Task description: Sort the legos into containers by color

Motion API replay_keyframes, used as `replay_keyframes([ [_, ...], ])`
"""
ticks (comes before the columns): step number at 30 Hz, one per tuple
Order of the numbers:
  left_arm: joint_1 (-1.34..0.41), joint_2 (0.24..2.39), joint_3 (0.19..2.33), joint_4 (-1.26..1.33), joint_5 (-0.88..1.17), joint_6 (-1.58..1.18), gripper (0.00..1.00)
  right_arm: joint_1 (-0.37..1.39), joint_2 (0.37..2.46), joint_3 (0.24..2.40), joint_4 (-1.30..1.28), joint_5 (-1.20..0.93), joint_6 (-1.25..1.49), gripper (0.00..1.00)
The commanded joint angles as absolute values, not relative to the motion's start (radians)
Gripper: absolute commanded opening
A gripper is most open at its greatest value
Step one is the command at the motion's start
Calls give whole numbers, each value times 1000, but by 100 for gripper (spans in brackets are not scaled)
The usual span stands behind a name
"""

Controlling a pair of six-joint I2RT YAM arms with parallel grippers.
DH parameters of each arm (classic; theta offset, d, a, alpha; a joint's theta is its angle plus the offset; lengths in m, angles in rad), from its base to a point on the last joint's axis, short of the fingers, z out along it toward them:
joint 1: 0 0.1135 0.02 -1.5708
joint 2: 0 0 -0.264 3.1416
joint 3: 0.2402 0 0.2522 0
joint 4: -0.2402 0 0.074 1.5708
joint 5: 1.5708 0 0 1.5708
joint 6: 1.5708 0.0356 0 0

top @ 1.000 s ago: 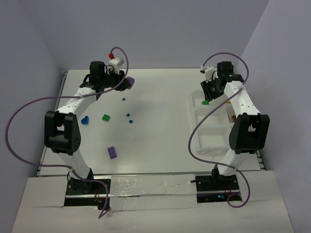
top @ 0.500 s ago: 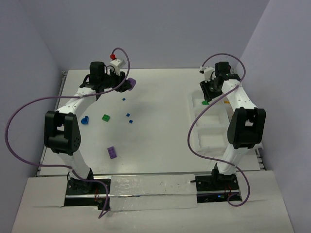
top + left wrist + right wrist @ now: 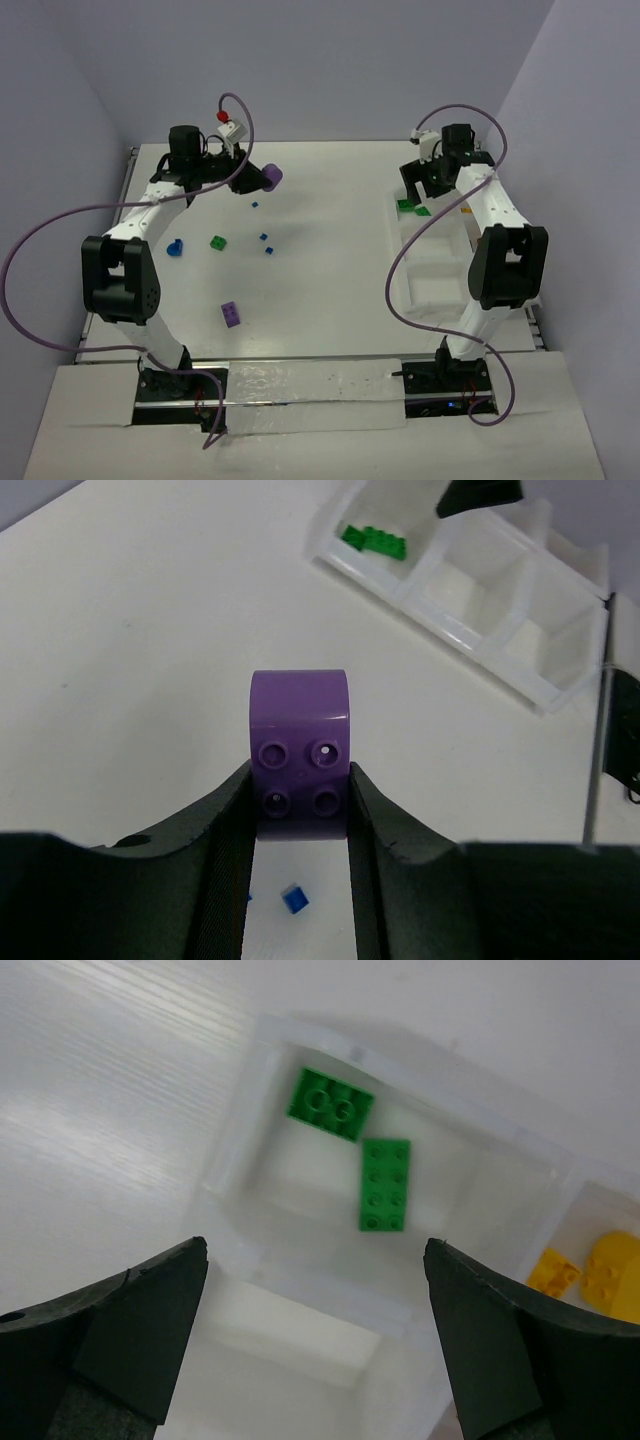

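Tray (image 3: 428, 288) on tabletop (image 3: 330, 200), right side. Brick pair (image 3: 385, 1183) in tray's far-left compartment; two further bricks (image 3: 553, 1270) in adjoining one. Loose bricks (image 3: 231, 314) on tabletop, well left of tray. Held brick (image 3: 299, 745) between left gripper (image 3: 299, 780) jaws, also left of tray.

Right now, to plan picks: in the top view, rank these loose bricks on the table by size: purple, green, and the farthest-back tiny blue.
Largest: purple brick.
Next: green brick, somewhat smaller.
Smallest: tiny blue brick.

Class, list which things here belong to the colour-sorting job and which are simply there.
Job: held purple brick in left claw; white tray; green bricks and yellow bricks inside it; loose green brick, loose purple brick, blue bricks.
Just there: purple cables; table.
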State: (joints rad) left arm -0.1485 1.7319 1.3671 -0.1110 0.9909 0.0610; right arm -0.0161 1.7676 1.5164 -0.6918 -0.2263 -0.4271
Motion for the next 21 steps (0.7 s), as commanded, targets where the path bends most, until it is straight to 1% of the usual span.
replay_keyframes([
  [1, -185, 1664, 1353, -137, 1155, 187, 6, 104, 1655, 1589, -671, -429, -436, 96],
  [5, -229, 1663, 1360, -220, 1188, 338, 4, 219, 1653, 1645, -690, -575, -466, 95],
  [8, -267, 1679, 1409, -391, 1235, 496, 3, 319, 1662, 1678, -684, -668, -487, 95],
  [11, -300, 1720, 1488, -620, 1249, 729, 2, 407, 1687, 1707, -679, -694, -536, 95],
  [13, -306, 1741, 1521, -689, 1256, 801, 1, 435, 1699, 1727, -685, -699, -563, 95],
  [17, -315, 1765, 1562, -768, 1273, 893, 2, 471, 1719, 1752, -692, -710, -584, 94],
  [21, -323, 1739, 1532, -705, 1282, 851, 3, 497, 1727, 1771, -688, -728, -578, 94],
])
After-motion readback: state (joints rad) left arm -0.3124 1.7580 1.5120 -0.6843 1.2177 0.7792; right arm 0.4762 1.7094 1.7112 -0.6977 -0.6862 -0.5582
